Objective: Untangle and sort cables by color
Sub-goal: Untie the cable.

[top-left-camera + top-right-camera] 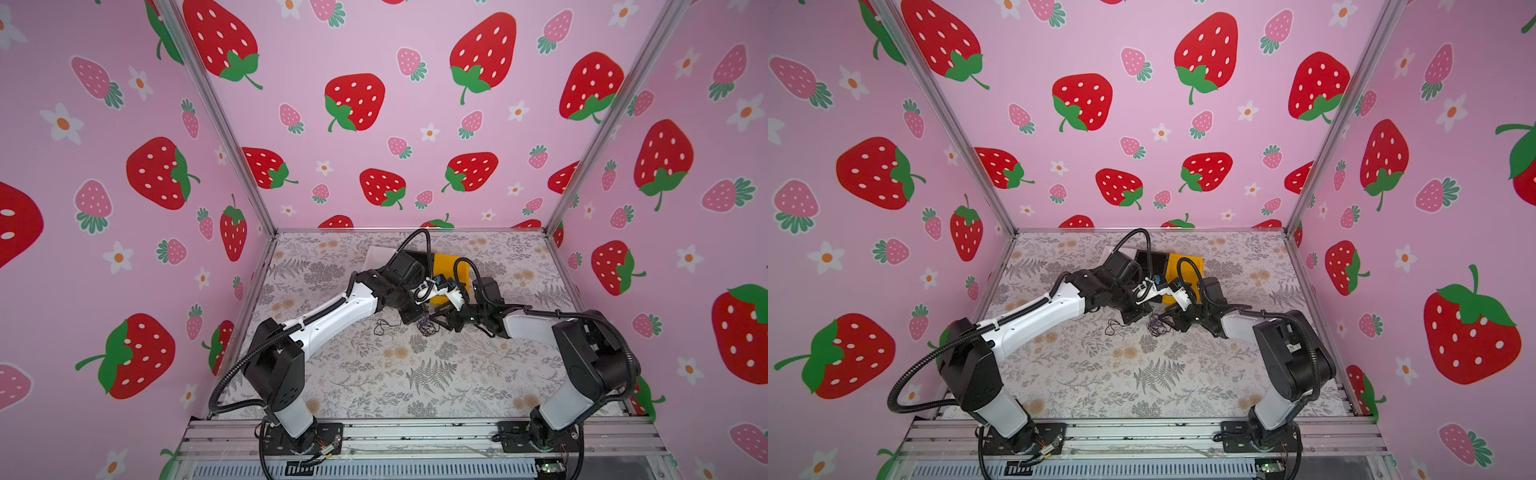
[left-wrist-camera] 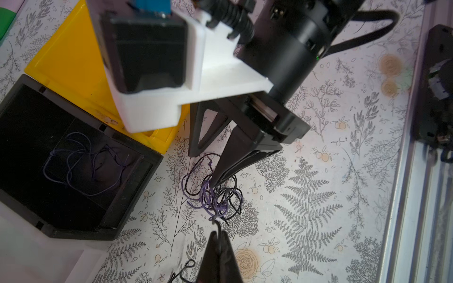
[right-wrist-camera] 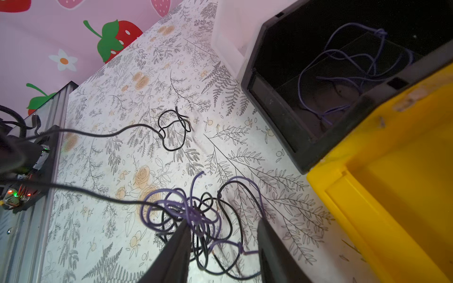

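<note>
The cables point(image 2: 213, 196) lie as a small knot of thin, limp cord. Glossy black and dull purple loops wind through one another on the floral-printed table cover point(image 1: 415, 374), just nearer than the bins and between the two arms. The right gripper point(image 3: 224, 225) stands released, its two matte black, wedge-shaped fingers set either side of the knot without pinching it. The left gripper point(image 2: 218, 242) is clenched, its flat tips pressed together on a black cable point(image 2: 219, 227) that rises from the knot's edge. In both top views the knot is only a dark scribble, with a second scribble to its left. The right wrist view shows that second one as a separate black loop point(image 3: 174, 132) lying flat. It also shows two thin black strands drawn taut, one from the loop and one from the knot, toward a blurred dark shape. The wrist views look into the bins, which the arms mostly hide from above. There is a hard-walled black bin point(image 3: 282, 117) with one purple cable point(image 3: 343, 66) sprawled on its floor, a smooth yellow plastic bin point(image 3: 367, 196) touching it, and a white container point(image 3: 230, 36) on the black one's other side.
</note>
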`<state>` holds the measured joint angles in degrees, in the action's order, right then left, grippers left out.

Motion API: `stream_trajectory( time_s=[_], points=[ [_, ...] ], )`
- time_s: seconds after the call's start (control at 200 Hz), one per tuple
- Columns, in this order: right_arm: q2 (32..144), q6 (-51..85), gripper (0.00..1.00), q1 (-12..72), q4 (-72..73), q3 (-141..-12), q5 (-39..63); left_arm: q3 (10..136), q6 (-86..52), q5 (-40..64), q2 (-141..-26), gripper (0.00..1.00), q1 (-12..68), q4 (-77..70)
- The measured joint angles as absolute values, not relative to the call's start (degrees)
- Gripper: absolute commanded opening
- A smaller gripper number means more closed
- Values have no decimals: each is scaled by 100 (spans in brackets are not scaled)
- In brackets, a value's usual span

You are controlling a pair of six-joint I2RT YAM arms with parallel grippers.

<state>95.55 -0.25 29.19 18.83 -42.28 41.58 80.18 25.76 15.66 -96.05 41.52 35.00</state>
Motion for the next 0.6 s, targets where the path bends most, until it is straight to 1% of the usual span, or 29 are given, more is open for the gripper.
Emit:
stream_trajectory(
  time_s=[0.135, 0.2, 0.275, 0.465, 0.6],
  points=[
    [9756, -40, 44, 2919, 1922, -4375, 4466, 8018, 2580, 1564, -9609, 0, 4152, 3500],
    [9824, -75, 41, 2919, 1925, -4399, 4571, 8018, 2591, 1559, -9616, 0, 4152, 3500],
    [9872, -139, 35, 2919, 1922, -4399, 4654, 8018, 2604, 1555, -9625, 0, 4152, 3500],
    [9959, -158, 12, 2919, 1916, -4434, 4797, 8018, 2641, 1544, -9668, 0, 4152, 3500],
    [9970, -121, 4, 2906, 1962, -4451, 4825, 8018, 2674, 1540, -9673, 0, 4152, 3503]
  ],
)
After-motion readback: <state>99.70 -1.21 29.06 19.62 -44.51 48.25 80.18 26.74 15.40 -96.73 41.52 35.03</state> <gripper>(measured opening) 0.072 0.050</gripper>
